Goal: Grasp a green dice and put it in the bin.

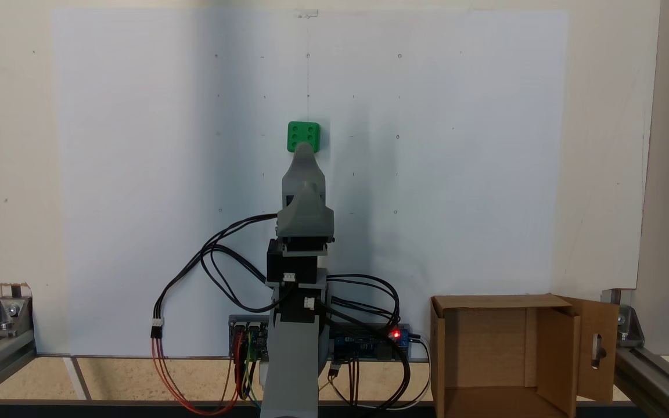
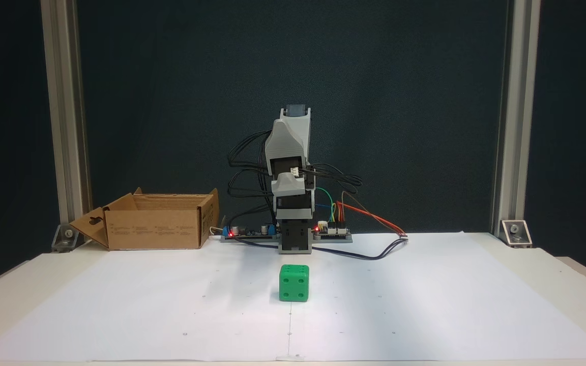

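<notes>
Presently: green dice point(image 2: 293, 282), bright cube, rounded edges, recessed round pips, resting on white paper; hand point(image 1: 304, 150) part open and empty.

A pale desk point(image 2: 552, 284) carries a large white paper sheet point(image 2: 171, 305) marked with small dots. On the sheet sits a green dice point(image 2: 293, 282), resting flat near the centre line. The arm's base point(image 2: 294, 239) and its circuit boards point(image 2: 244, 233) stand at the sheet's edge, wires point(image 2: 374, 251) trailing onto the paper. An open cardboard bin point(image 2: 155, 221) rests beside the boards, apparently partly on the sheet.
</notes>
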